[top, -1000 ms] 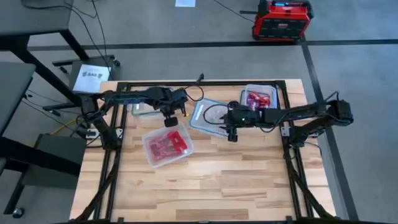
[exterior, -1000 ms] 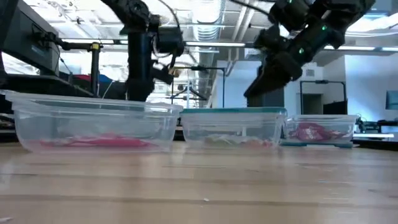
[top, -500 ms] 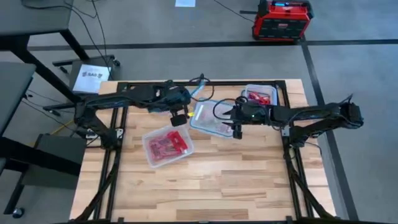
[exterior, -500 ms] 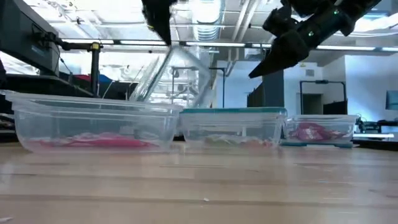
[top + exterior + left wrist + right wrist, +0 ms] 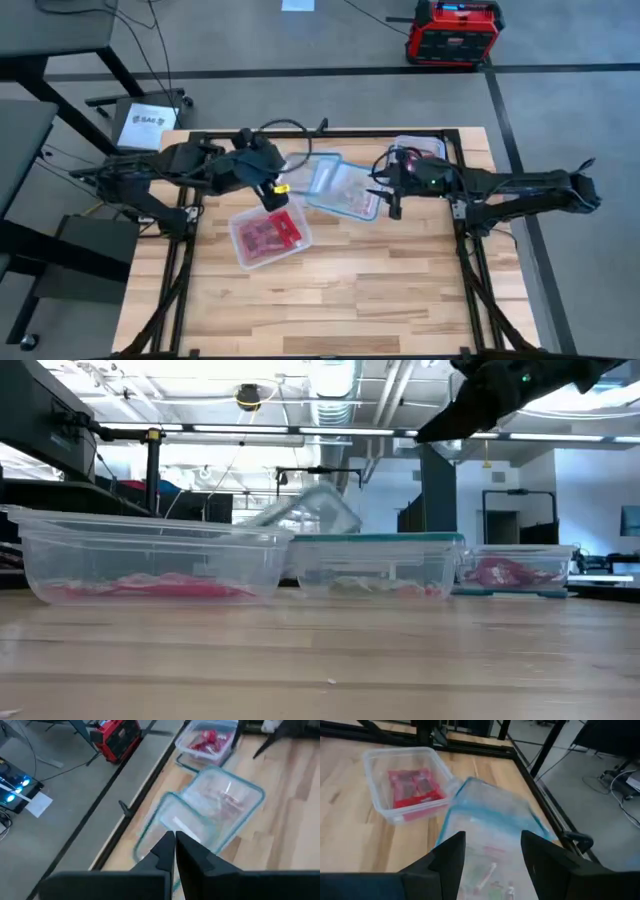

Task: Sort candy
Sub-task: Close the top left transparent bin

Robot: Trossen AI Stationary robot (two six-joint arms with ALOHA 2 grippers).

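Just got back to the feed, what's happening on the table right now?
Candy sorting is under way. The left end effector, fingers together, is over the table's far side by a tilted clear lid leaning on the teal-rimmed container. The right end effector, open, hovers above that teal-rimmed one. Red candy sits in the near container; more lies in the far-right one.

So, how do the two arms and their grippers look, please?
Both arms are dark, slim and jointed, with black cables looping above them. The left gripper has two black pointed fingers and a yellow mark near it. The right gripper has two broad dark fingers; a small green light glows on its wrist.
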